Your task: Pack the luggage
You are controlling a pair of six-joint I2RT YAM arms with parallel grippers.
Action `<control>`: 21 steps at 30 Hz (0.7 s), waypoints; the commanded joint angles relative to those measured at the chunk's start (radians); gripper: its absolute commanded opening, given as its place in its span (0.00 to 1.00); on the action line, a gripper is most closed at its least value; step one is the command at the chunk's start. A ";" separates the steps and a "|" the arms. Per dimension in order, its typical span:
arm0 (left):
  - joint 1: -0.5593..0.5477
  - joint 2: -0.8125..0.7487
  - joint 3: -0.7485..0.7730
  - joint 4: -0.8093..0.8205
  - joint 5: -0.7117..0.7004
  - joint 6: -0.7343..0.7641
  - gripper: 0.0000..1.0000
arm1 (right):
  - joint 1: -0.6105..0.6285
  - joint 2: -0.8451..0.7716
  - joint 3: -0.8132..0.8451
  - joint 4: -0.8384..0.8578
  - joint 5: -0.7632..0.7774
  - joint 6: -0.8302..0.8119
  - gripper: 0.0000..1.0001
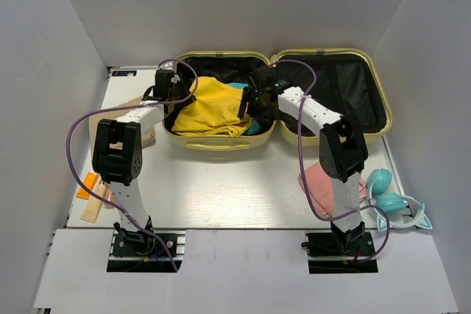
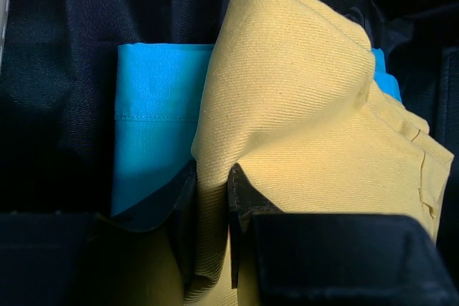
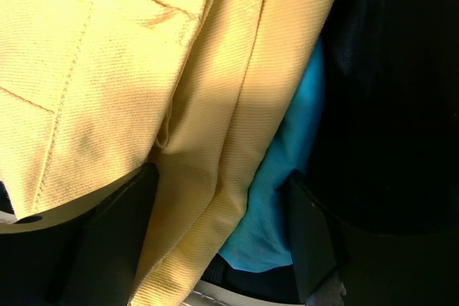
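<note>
The luggage (image 1: 221, 143), a pale yellow hard-shell case, lies open at the back of the table, black lining in both halves. Its left half holds a yellow garment (image 1: 210, 108) over a blue garment (image 1: 254, 127). My left gripper (image 1: 169, 92) is at that half's left rim. In the left wrist view it (image 2: 211, 177) is shut on a raised fold of the yellow garment (image 2: 308, 105), with the blue garment (image 2: 154, 120) beneath. My right gripper (image 1: 247, 102) hangs at the half's right side. Its (image 3: 219, 184) fingers stand wide apart around loose yellow cloth (image 3: 107, 69) and blue cloth (image 3: 287, 177).
The luggage's right half (image 1: 346, 93) shows only black lining. A pink cloth (image 1: 320, 182) and teal headphones (image 1: 386, 196) lie at the right of the table. A beige item (image 1: 145, 136), orange pieces (image 1: 88, 184) and a pale strip (image 1: 96, 207) lie at the left.
</note>
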State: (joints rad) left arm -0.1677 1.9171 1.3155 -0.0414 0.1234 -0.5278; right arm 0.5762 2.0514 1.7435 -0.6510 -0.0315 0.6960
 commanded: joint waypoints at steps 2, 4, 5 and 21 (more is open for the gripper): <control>-0.010 -0.093 -0.021 0.000 0.024 0.002 0.00 | 0.017 0.004 0.063 0.011 -0.003 -0.026 0.75; -0.012 -0.099 -0.024 0.003 0.021 0.002 0.00 | 0.011 0.001 0.060 0.020 0.027 -0.038 0.75; -0.010 -0.099 -0.031 0.009 0.022 0.005 0.00 | 0.008 0.001 0.063 0.030 0.080 -0.044 0.75; -0.012 -0.102 -0.045 0.025 0.041 0.008 0.00 | -0.019 0.157 0.246 0.050 0.170 -0.092 0.85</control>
State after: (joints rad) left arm -0.1680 1.8988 1.2835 -0.0139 0.1265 -0.5201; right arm 0.5625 2.1715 1.9465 -0.6098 0.1532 0.5991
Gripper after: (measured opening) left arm 0.293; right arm 0.845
